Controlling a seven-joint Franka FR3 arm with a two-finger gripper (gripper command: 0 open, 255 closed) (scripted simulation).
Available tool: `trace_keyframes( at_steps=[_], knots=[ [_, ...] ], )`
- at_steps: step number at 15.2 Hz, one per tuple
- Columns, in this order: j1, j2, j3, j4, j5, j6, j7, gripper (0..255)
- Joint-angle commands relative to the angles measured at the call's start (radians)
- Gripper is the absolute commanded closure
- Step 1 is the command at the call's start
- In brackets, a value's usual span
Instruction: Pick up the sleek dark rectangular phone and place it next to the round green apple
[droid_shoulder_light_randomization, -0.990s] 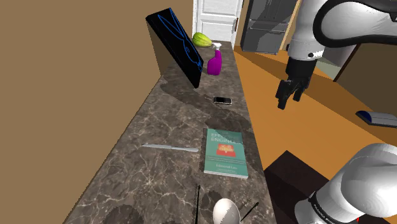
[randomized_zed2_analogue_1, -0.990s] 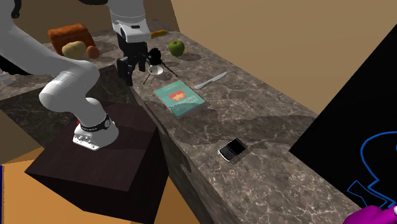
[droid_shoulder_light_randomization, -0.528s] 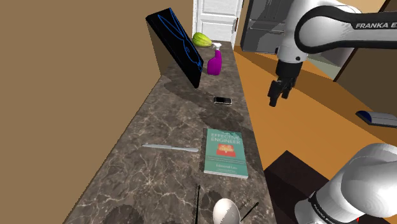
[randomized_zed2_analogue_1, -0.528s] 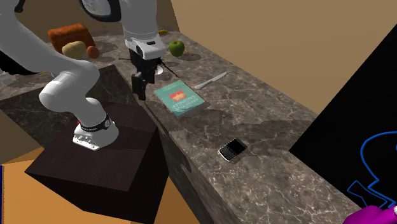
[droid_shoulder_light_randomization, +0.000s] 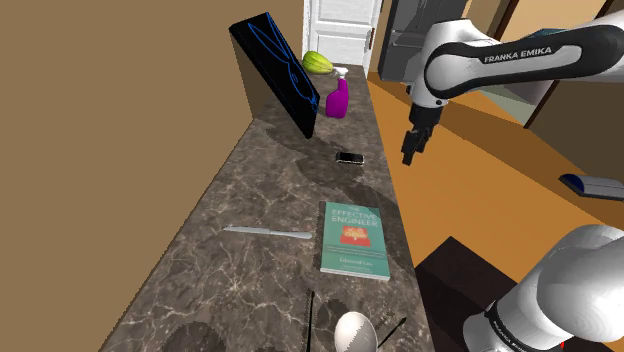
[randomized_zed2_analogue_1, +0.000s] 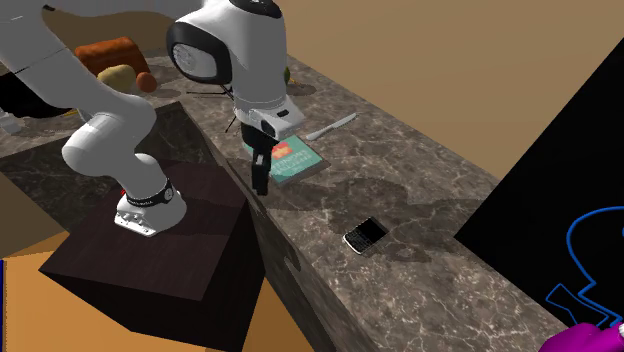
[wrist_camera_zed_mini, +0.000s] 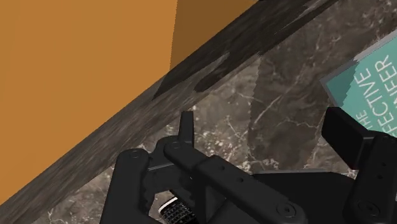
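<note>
Phone (droid_shoulder_light_randomization: 349, 158) ungrasped: fingers (wrist_camera_zed_mini: 347, 133) spread, empty; gripper (droid_shoulder_light_randomization: 410, 155) hangs by the counter (droid_shoulder_light_randomization: 270, 200) edge, right of the phone in the shoulder view, well apart. Likely hazards: descent clipping that edge, or fingertips skidding the flat phone

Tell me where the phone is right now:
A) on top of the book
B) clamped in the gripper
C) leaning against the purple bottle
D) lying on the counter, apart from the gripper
D: the phone lies flat on the counter, clear of the book, while the open gripper hangs off to one side of it, holding nothing.
</note>
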Motion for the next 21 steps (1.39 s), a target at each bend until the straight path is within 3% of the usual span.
trace_keyframes(
  at_steps=[1, 9, 17, 21],
  knots=[
    [0.006, 0.08, -0.021, 0.043, 0.005, 0.049, -0.061, 0],
    [0.015, 0.38, -0.064, 0.237, 0.074, 0.186, -0.291, 0],
    [-0.012, 0.686, -0.042, 0.52, 0.167, 0.232, -0.498, 0],
    [-0.016, 0.72, -0.036, 0.521, 0.175, 0.266, -0.511, 0]
  ],
)
